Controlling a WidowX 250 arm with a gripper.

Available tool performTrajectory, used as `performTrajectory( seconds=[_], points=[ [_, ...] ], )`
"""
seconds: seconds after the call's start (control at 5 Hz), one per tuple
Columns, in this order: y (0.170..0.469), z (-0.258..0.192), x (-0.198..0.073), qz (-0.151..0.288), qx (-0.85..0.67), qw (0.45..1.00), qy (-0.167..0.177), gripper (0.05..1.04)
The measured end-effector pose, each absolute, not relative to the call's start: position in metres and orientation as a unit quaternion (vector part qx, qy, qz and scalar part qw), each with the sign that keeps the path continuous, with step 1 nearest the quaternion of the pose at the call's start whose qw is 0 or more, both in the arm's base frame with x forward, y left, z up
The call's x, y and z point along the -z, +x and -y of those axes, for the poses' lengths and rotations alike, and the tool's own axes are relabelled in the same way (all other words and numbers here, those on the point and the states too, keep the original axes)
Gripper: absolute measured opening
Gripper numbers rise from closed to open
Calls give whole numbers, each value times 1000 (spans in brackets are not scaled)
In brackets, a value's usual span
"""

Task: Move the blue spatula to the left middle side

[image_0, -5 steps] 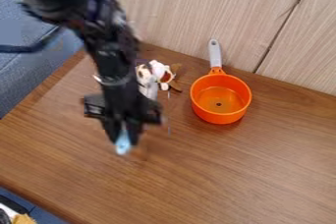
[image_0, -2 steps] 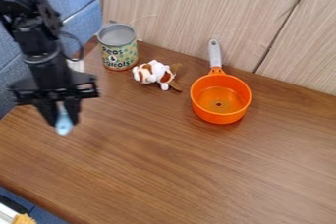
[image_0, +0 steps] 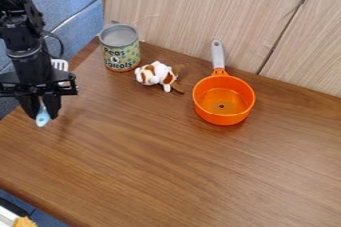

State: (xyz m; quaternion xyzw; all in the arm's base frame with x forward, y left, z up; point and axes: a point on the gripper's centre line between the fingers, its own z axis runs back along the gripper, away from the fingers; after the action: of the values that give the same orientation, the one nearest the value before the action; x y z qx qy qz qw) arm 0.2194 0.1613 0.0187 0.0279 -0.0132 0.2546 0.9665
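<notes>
Claw (image_0: 41, 110) pinched nearly closed on blue spatula (image_0: 43, 115), left side of bench (image_0: 166, 166); handle tip (image_0: 43, 122) pokes below, slotted head (image_0: 61, 64) behind.

The upright tin can (image_0: 120, 40) bears a patterned, yellowish-green label (image_0: 131, 52) on which dark lettering, stacked in three lines, reads "Peas", then "&", then what looks like "Carrots", the first letter of that last word being hard to make out.
</notes>
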Motion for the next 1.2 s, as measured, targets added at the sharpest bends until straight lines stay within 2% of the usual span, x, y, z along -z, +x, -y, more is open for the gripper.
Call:
performTrajectory(
  seconds=[0.4,0.6,0.8,1.0,1.2],
  points=[
    [232,-172,13,3,-205,978,27,328],
    [242,-177,14,9,-198,980,26,394],
    [243,-174,14,8,-199,980,16,687],
    [239,-173,15,2,-213,977,20,947],
    [238,-169,14,-2,-215,976,21,1001]
  ],
)
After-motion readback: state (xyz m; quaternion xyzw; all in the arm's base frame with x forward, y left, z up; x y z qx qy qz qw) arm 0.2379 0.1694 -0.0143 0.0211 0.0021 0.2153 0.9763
